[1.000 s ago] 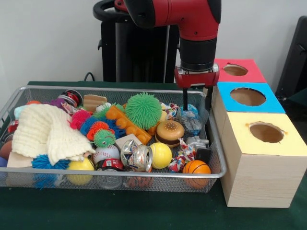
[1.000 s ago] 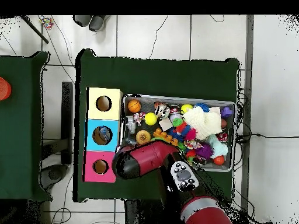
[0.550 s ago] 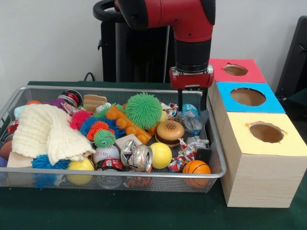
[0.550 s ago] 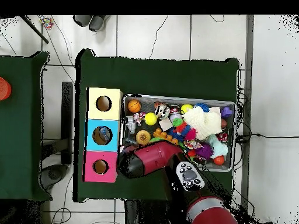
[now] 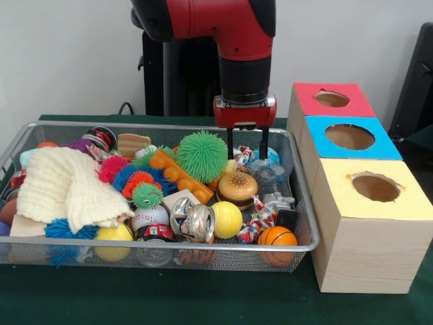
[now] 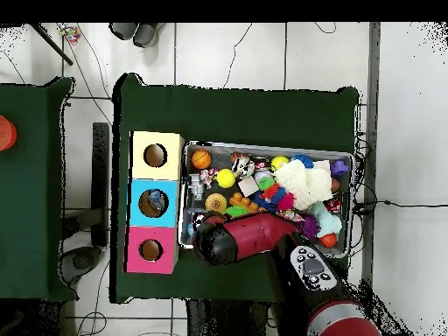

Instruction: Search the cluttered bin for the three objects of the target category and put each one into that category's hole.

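The end effector (image 5: 246,143) hangs spread and empty over the far side of the wire bin (image 5: 301,223), just above a hamburger toy (image 5: 238,187) and beside a green spiky ball (image 5: 202,156). Three boxes with holes stand beside the bin: yellow (image 5: 379,187), blue (image 5: 350,137), red (image 5: 331,99).

Pale wall (image 5: 67,61) — tiled floor (image 6: 262,52)

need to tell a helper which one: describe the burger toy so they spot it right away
Start at the wire mesh bin on the green table. Below the gripper, find the burger toy: a round tan bun with pale seed dots, unlike the spiky green ball behind it.
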Tool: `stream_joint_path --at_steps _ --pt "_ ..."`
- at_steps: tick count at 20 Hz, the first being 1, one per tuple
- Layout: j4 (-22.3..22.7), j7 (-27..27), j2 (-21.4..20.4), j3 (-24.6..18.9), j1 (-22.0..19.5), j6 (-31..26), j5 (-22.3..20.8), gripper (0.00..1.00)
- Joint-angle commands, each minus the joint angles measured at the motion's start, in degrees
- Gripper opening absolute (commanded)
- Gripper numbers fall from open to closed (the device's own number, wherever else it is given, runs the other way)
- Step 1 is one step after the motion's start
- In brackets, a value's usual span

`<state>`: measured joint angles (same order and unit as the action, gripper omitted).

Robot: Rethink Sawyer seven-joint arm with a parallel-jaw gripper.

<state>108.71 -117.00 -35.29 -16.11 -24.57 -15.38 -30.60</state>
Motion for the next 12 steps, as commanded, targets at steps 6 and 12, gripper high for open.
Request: stream_joint_path --at_steps 6,12 --pt "-9.9 1.8 3.3 -1.7 3.7 -7.2 -0.6 1.00" --pt "-11.3 -1.8 5.1 0.8 7.4 -4.9 -0.3 1.00"
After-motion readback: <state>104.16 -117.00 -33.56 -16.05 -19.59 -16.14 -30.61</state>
